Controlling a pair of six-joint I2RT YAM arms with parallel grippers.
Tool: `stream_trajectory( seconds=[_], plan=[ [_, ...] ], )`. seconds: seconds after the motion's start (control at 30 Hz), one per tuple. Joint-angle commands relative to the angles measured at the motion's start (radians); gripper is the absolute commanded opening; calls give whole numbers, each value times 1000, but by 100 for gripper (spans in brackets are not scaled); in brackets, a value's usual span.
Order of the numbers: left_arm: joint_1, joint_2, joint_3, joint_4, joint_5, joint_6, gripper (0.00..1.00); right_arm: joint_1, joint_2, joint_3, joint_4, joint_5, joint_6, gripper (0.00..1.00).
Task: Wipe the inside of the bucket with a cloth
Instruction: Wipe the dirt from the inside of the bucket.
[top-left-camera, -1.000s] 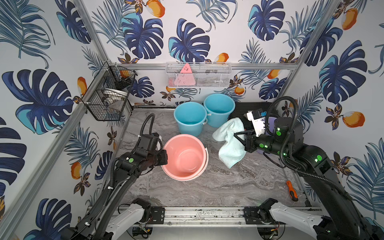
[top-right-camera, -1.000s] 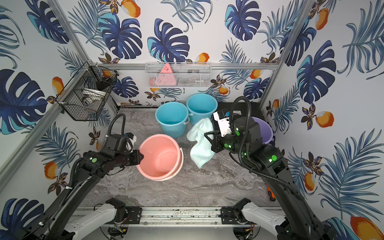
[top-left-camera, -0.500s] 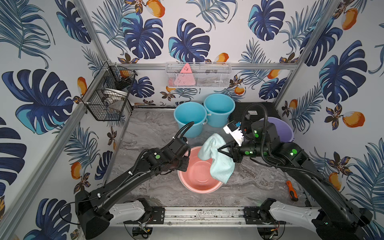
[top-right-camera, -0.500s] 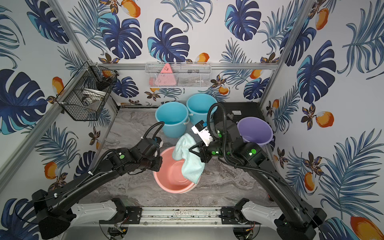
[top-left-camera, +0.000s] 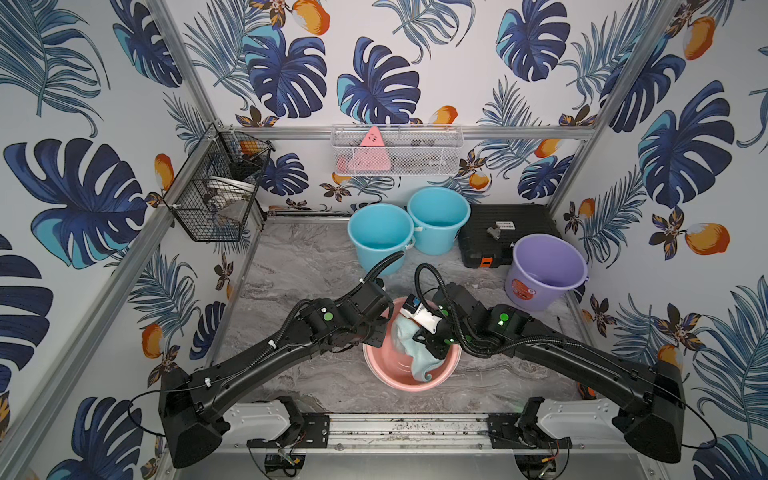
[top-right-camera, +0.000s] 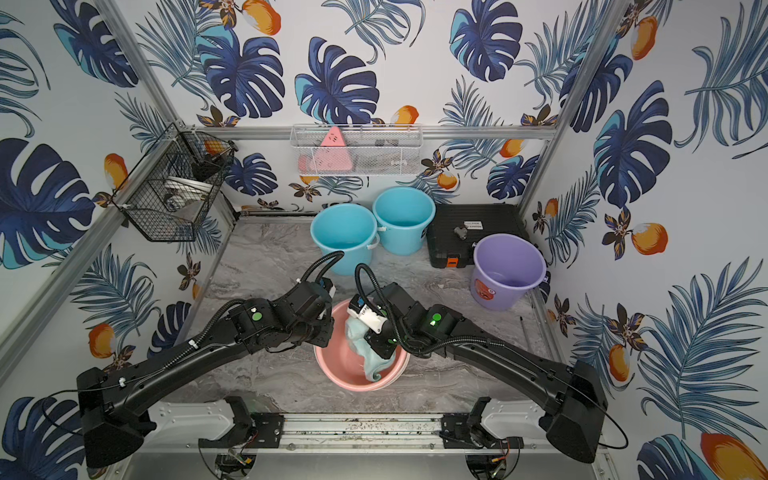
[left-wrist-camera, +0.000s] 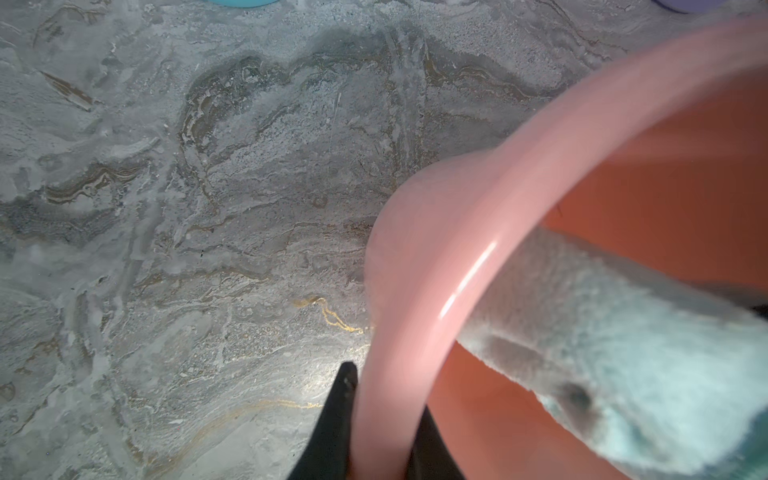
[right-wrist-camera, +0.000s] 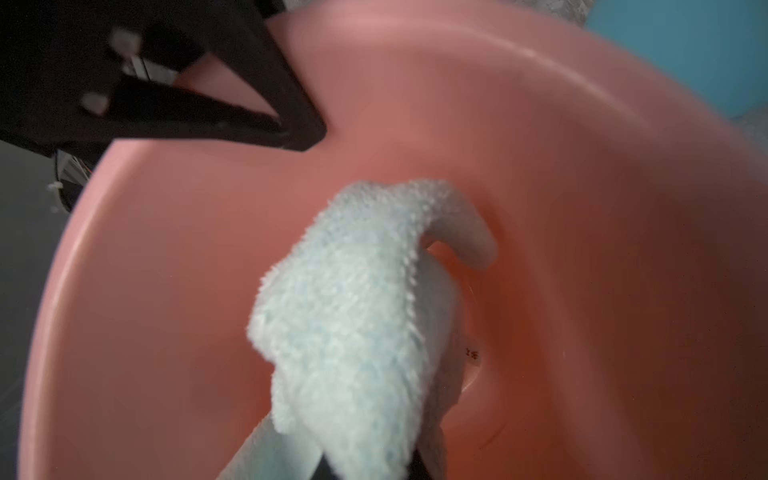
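Right gripper (top-left-camera: 434, 351) pinches fluffy mint microfibre cloth (right-wrist-camera: 353, 316), dangling down inside round pink plastic bucket (right-wrist-camera: 540, 166); left gripper (left-wrist-camera: 384, 432) clamps its rim.

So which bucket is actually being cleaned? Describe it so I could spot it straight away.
Start at the grey marble tabletop and look toward its front, where the two black arms meet. There sits the pink bucket with a pale aqua cloth inside it. It is the only pink one: the blue buckets and the purple bucket stand farther back.
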Motion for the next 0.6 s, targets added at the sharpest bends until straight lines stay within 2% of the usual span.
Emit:
stream_trajectory(
  seconds=[0.0,0.17,0.33,0.57],
  plan=[
    [-2,-4,-2,72,21,-17,0,19,-9,-49,150,42,-149,0],
    [-2,-1,-4,76,23,-11,0,40,3,-86,162,58,-289,0],
    [-2,17,-4,80,41,2,0,87,26,-98,157,20,-419,0],
    [-2,21,-11,76,59,12,0,93,62,-147,156,8,-492,0]
  ],
)
